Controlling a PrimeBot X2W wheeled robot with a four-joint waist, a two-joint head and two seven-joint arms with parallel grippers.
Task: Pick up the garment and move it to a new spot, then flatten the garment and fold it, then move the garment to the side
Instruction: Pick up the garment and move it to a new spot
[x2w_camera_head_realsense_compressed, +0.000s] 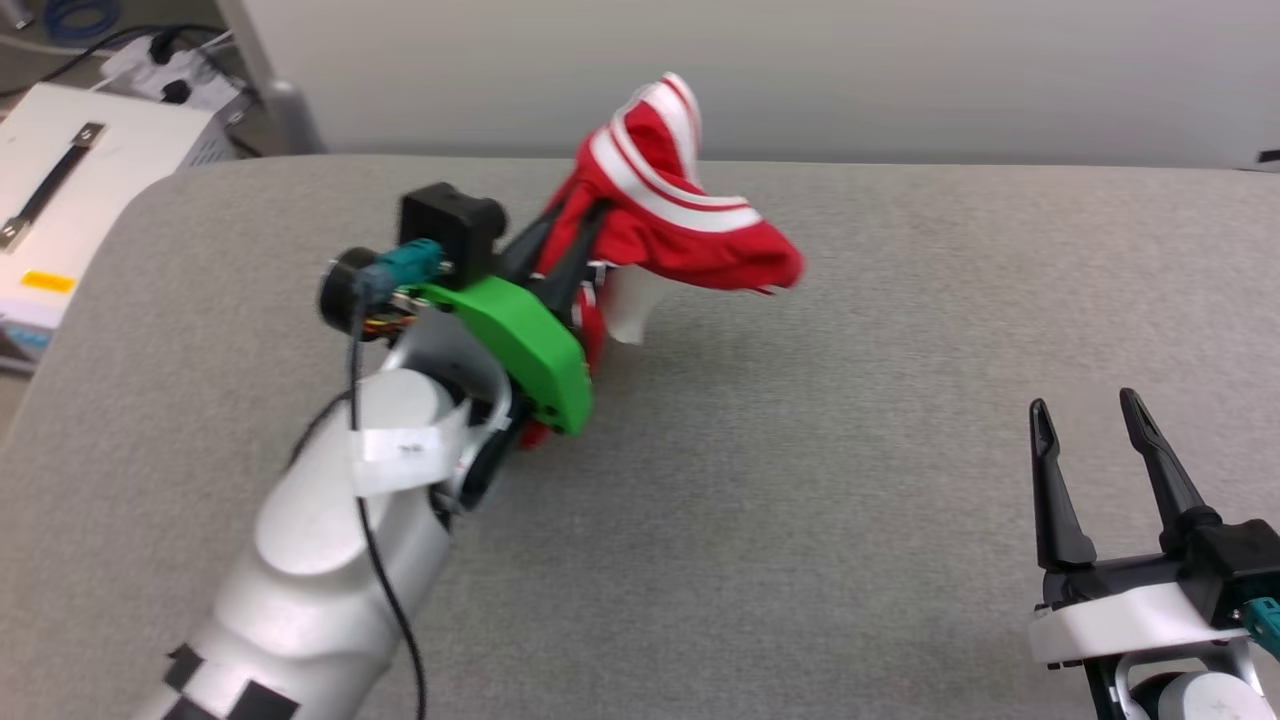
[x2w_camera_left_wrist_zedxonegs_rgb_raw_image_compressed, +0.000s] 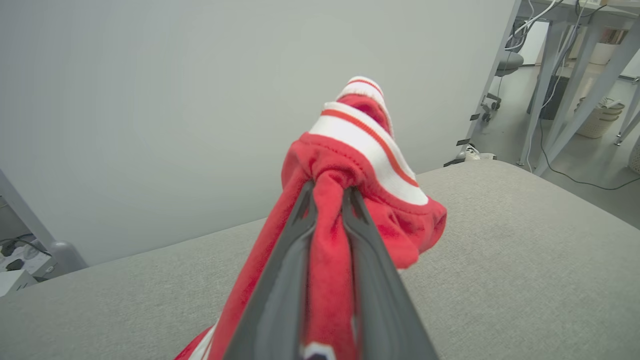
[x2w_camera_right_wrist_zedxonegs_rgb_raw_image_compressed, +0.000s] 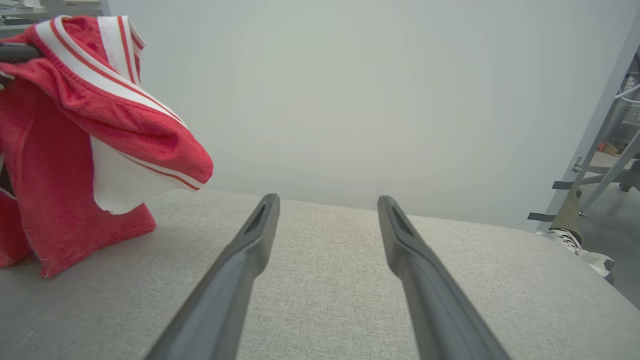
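Just left of middle, left gripper (x2w_camera_left_wrist_zedxonegs_rgb_raw_image_compressed: 328, 191) pinches the raised shirt (x2w_camera_head_realsense_compressed: 700, 235). Right wrist view shows its low end on the table (x2w_camera_right_wrist_zedxonegs_rgb_raw_image_compressed: 320, 310); right gripper (x2w_camera_right_wrist_zedxonegs_rgb_raw_image_compressed: 328, 201) wide apart, empty.

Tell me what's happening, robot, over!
Left jaws clamped on the shirt, bunched and lifted, tail on the table. Right jaws open, empty. Nothing in the way.
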